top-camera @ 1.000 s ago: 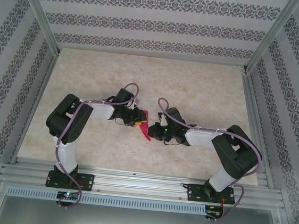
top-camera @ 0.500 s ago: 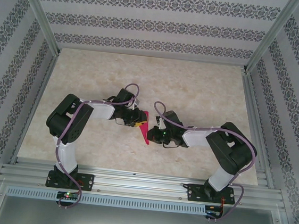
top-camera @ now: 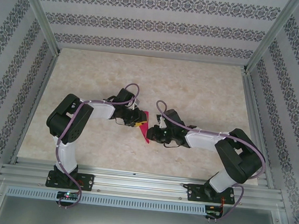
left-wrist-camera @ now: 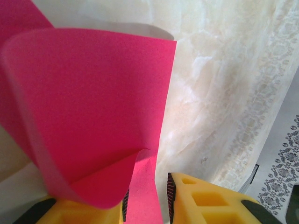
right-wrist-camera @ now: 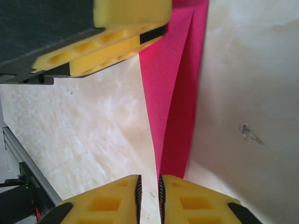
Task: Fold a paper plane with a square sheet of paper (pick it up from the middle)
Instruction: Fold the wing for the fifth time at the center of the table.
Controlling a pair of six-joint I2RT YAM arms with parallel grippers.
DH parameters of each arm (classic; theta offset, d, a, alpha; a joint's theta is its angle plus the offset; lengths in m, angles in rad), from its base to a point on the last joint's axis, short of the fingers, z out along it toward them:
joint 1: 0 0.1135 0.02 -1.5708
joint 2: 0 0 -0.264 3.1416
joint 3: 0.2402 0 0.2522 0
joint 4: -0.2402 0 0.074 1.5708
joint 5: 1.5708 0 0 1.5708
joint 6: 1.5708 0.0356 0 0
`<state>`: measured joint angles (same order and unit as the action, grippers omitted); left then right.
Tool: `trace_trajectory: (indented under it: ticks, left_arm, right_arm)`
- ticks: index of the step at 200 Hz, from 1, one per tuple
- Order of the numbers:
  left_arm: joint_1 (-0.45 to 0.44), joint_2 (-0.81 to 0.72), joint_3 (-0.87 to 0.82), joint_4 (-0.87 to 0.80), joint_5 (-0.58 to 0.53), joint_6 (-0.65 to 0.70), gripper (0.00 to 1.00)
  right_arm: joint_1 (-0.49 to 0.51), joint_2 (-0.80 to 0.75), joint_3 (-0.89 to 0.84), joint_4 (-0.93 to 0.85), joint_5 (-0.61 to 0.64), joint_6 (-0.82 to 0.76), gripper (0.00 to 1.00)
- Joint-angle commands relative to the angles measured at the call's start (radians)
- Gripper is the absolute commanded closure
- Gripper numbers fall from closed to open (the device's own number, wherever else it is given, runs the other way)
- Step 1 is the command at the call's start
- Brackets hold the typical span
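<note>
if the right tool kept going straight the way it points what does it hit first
The paper: its narrow end lies just ahead of the right tool, maybe already touching it; depth is unclear.

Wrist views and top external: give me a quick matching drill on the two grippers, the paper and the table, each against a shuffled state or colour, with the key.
Things:
1. left gripper
2. right gripper
3. paper
4. table

States:
A. pale, marbled surface
B. magenta-pink, narrowing to a point
C. jaws a narrow slit apart at the paper's point
D. clamped on the paper's wider end

Pairs: 1-D; 2-C; 3-B; 4-A
</note>
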<state>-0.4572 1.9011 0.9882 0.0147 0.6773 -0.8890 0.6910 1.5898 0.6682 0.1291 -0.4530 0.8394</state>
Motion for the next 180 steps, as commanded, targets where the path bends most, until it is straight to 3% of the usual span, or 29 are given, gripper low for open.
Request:
trace_trajectory:
  ticks: [1,33,60,107,148,180]
  left_arm:
    - [-0.005,0.034,-0.001,-0.080,-0.040,0.021,0.68]
    - [-0.005,0.035,0.001,-0.089,-0.041,0.022,0.68]
    - [-0.005,0.036,0.003,-0.095,-0.042,0.023,0.69]
    - [-0.005,0.033,0.009,-0.109,-0.047,0.027,0.69]
    - [-0.005,0.032,0.011,-0.111,-0.045,0.025,0.69]
    - [-0.005,0.030,0.011,-0.111,-0.044,0.023,0.69]
  right_arm:
    - [0.001,0.010,0.021,-0.030,-0.016,0.003,0.84]
    - [0.018,0.049,0.017,-0.021,-0.026,0.009,0.96]
    - [0.041,0.075,0.007,-0.022,-0.033,-0.004,0.99]
    - [0.059,0.136,-0.033,-0.008,-0.016,0.031,0.97]
    - [0.062,0.043,-0.007,-0.037,0.000,0.025,0.85]
    - [0.063,-0.013,0.004,-0.058,0.028,0.038,0.83]
